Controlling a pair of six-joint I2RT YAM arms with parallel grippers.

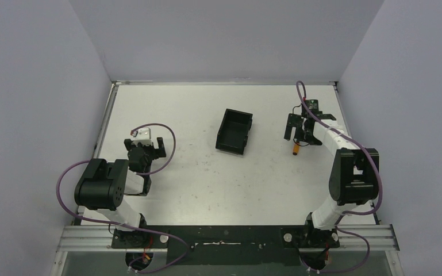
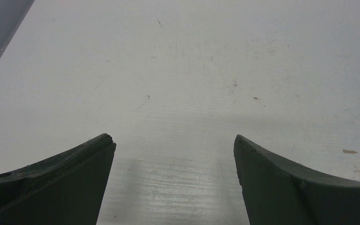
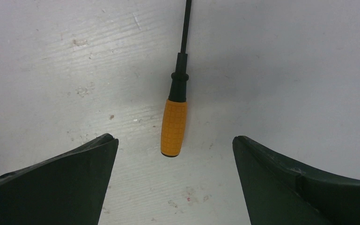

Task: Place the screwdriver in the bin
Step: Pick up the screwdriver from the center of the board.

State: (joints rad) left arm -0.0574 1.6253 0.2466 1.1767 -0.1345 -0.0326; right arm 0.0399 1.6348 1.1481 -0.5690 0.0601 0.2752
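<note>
Orange, grid-patterned, black-shafted screwdriver (image 3: pixel 178 84); black bin (image 1: pixel 230 146); white table (image 1: pixel 218 190).

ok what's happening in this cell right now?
The right gripper hangs open above the screwdriver, which lies flat on the table and is not gripped yet. The bin sits mid-table, on the left arm's side of the screwdriver, with nothing visible in it. The left gripper is open near its own base, holding nothing.
</note>
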